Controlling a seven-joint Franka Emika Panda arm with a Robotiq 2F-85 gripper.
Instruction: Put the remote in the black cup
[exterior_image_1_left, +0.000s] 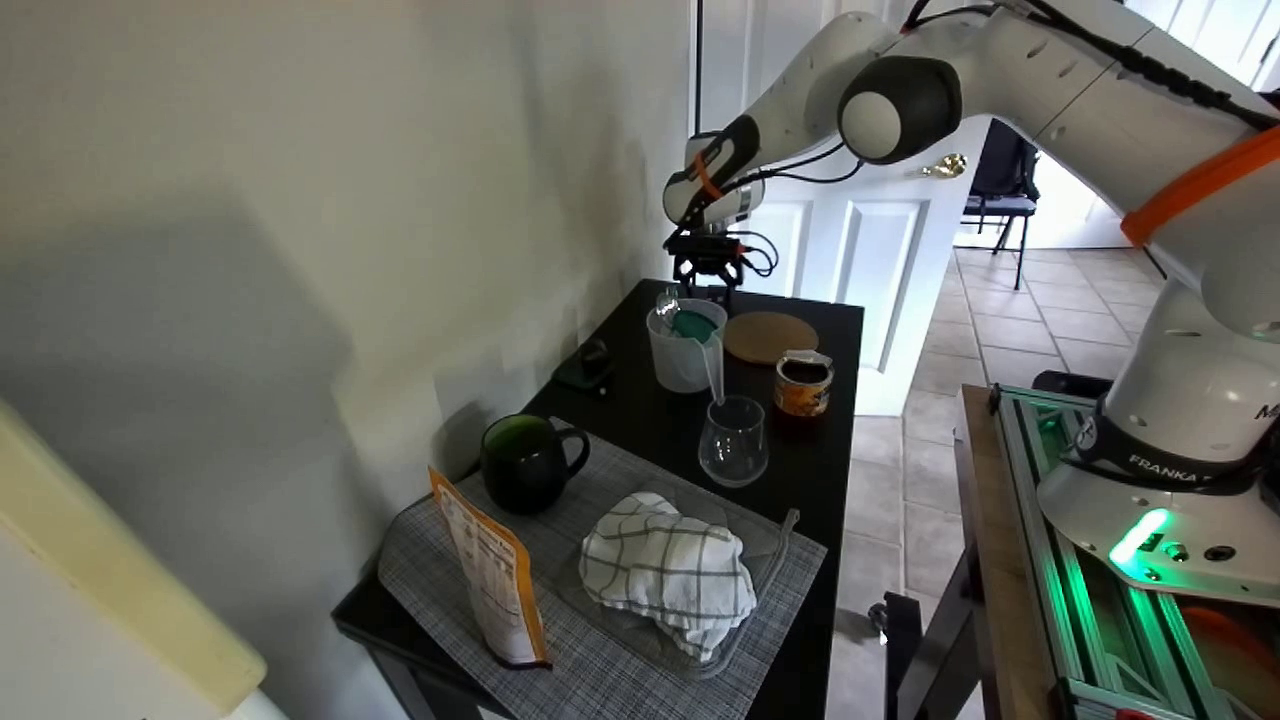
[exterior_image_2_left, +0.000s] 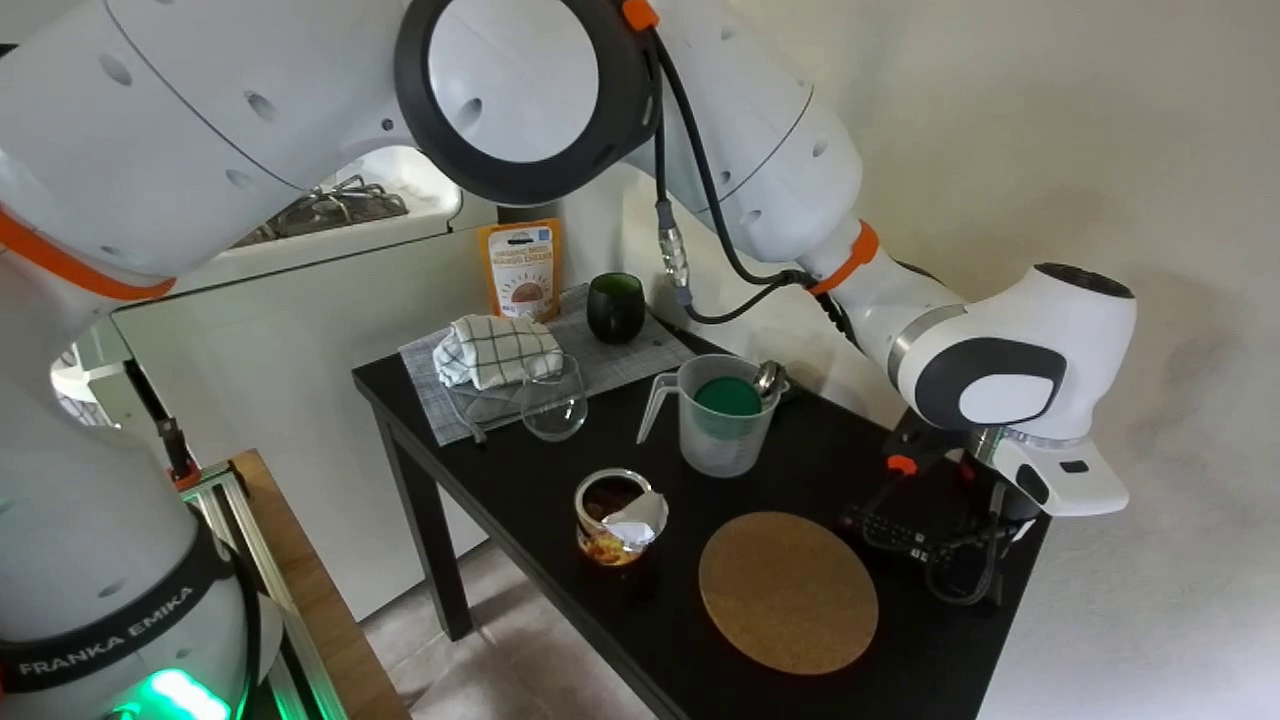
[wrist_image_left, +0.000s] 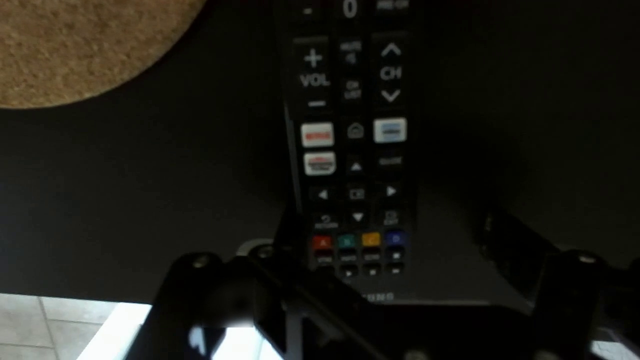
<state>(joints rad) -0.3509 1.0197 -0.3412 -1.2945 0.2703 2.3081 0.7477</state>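
Observation:
The black remote (wrist_image_left: 355, 180) lies face up on the dark table in the wrist view; I can also make it out in an exterior view. My gripper (wrist_image_left: 387, 225) is open around the remote's lower end. The left finger is close to the remote's left edge, and the right finger stands apart from its right edge. In an exterior view the gripper (exterior_image_1_left: 712, 292) is low over the table's far end. The glossy black cup (exterior_image_1_left: 522, 480) with a side handle and greenish inside stands upright on the grey mat; it also shows in an exterior view (exterior_image_2_left: 615, 312).
A round cork mat (exterior_image_2_left: 790, 595) lies near the gripper. A clear pitcher (exterior_image_1_left: 685, 360) with a green thing inside, an opened can (exterior_image_1_left: 803, 385) and a stemless glass (exterior_image_1_left: 735, 445) stand between gripper and cup. A pouch (exterior_image_1_left: 495, 570) and a checked cloth (exterior_image_1_left: 670, 565) are near the cup. A wall borders the table.

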